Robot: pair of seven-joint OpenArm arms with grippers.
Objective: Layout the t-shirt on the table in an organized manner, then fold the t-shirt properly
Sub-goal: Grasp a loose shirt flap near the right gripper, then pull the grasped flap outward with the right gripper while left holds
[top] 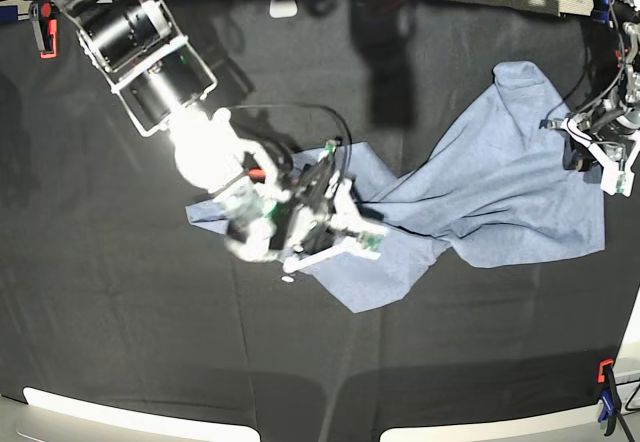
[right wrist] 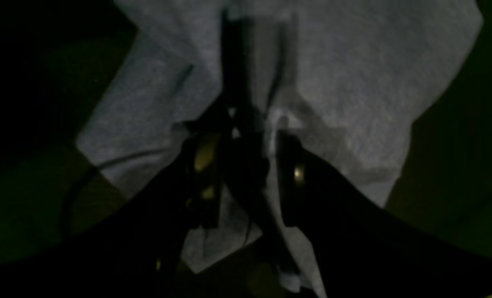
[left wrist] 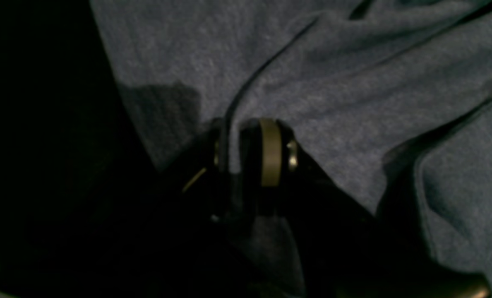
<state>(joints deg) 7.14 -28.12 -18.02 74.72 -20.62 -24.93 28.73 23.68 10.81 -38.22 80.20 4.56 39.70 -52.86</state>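
1. The t-shirt (top: 480, 197) lies crumpled across the black table (top: 120, 322), centre to 3 o'clock.
2. Left tool (left wrist: 233, 145), at 3 o'clock, is part open over its edge.
3. Right tool (right wrist: 246, 136), reaching down from 10 o'clock, straddles bunched fabric; grip unclear.

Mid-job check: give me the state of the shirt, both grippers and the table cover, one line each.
t-shirt: crumpled and twisted, not yet spread flat, lying between both arms.
left gripper: part open over the t-shirt at its edge.
right gripper: at the shirt's other end, cloth between its fingers; grip unclear.
table: covered in black cloth, clamped at the corners.
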